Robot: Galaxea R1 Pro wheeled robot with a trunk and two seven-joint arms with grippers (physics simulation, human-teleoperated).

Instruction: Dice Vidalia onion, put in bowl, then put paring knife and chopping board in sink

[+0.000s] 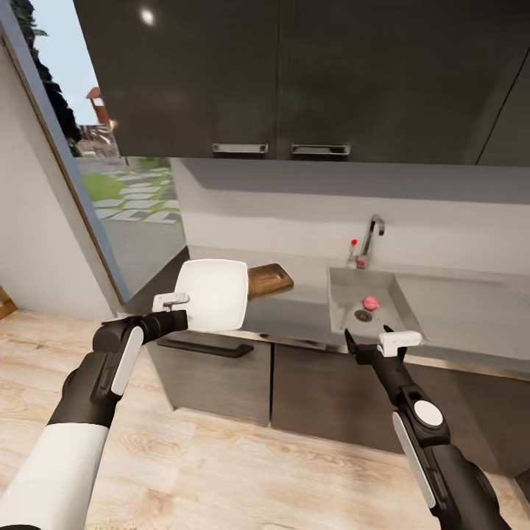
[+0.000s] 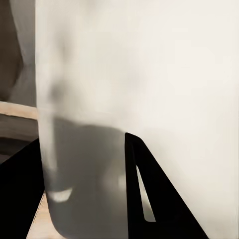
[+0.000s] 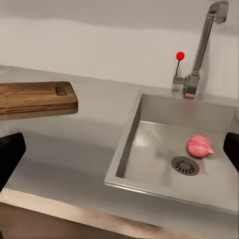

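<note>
The Vidalia onion (image 3: 200, 146) lies on the floor of the sink (image 1: 340, 278), just beside the drain, with the tap (image 1: 370, 239) behind it. From the right wrist view I judge my right end effector (image 1: 366, 339) to be open and empty: its dark tips sit wide apart at either edge of that picture, in front of the surface (image 1: 294, 309) and short of the basin. My worry on that side is the approach. The onion is round and sits on smooth steel, so a pinch off its middle could send it rolling toward the basin wall, and a low reach could knock the front rim.

The left end effector (image 1: 173, 300) is up against the near edge of the bowl (image 1: 214, 293); the left wrist view shows white bowl wall between the dark fingers (image 2: 149, 199), and they are holding it in the air. The bowl looks tilted and overlaps the chopping board (image 1: 269, 280), so any sweep could shove the board or tip the bowl in my grip. I cannot spot the knife.
</note>
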